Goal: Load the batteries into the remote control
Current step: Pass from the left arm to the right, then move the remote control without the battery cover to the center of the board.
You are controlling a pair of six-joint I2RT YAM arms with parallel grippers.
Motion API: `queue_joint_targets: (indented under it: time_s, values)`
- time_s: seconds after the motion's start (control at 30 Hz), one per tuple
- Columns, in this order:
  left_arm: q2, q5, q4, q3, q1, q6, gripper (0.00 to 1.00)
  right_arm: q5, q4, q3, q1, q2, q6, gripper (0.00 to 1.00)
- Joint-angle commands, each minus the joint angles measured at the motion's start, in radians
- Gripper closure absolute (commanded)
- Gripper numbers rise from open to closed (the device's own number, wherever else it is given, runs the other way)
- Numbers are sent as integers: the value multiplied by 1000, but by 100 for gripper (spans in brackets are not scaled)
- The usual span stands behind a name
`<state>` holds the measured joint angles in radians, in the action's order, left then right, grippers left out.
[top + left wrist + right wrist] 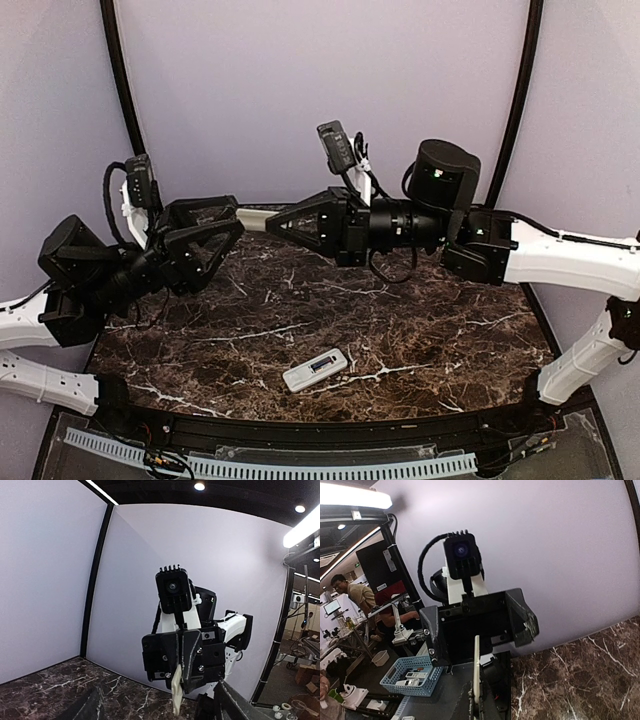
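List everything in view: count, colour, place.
dark veined marble table: one, brown-black, beneath both arms
small slim white remote control: one, white, flat on the table's near middle
thin off-white cover piece: one, off-white, clamped in the right gripper, in the air
blue mesh-sided basket: one, blue, background, off the table
left gripper: one, black, raised, open
right gripper: one, black, raised, shut on the cover piece
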<state>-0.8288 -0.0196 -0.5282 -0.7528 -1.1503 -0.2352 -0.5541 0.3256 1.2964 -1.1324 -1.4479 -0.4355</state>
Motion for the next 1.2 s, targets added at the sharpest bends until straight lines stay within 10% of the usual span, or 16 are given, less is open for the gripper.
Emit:
queue_joint_targets:
  time_s: [0.0, 0.3, 1.17]
  values:
    - [107, 115, 189, -5, -1, 165, 23, 55, -271, 64, 49, 53, -5, 100]
    - [8, 266, 576, 58, -16, 182, 21, 73, -936, 135, 222, -23, -36, 100]
    - [-732, 279, 320, 199, -132, 81, 1, -132, -918, -44, 286, -333, 34, 100]
